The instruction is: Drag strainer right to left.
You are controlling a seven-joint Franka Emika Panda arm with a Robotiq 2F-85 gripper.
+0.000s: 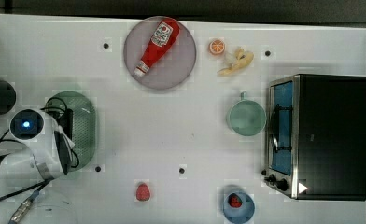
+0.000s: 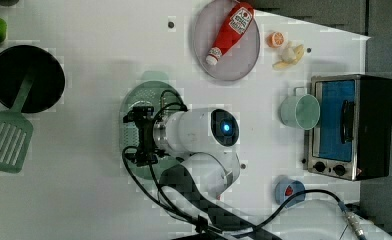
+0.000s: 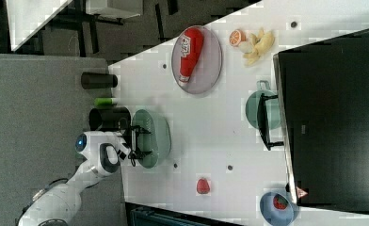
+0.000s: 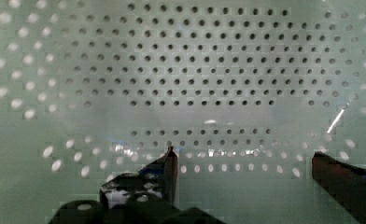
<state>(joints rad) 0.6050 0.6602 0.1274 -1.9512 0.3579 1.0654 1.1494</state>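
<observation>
The strainer (image 1: 85, 126), a pale mint-green oblong colander with a dotted basin, lies at the top view's left side of the white table. My gripper (image 1: 65, 126) points down into its basin, and the arm covers the strainer's half toward the top view's left. In the wrist view the perforated floor (image 4: 209, 70) is very close, and my gripper (image 4: 246, 163) stands open with two dark fingertips (image 4: 169, 168) wide apart and nothing between them. The left view has the gripper (image 2: 141, 135) over the strainer (image 2: 149, 90). The right view also has the gripper (image 3: 138, 141) over the strainer (image 3: 156, 136).
A round green mug (image 1: 246, 117) stands before a toaster oven (image 1: 321, 135) at the top view's right. A ketchup bottle (image 1: 158, 44) lies on a grey plate (image 1: 181, 60). An orange slice (image 1: 216, 46), banana (image 1: 237, 61), strawberry (image 1: 143, 192) and blue bowl (image 1: 249, 210) lie around. A black pan (image 2: 26, 77) and spatula (image 2: 6, 142) sit at the left view's left.
</observation>
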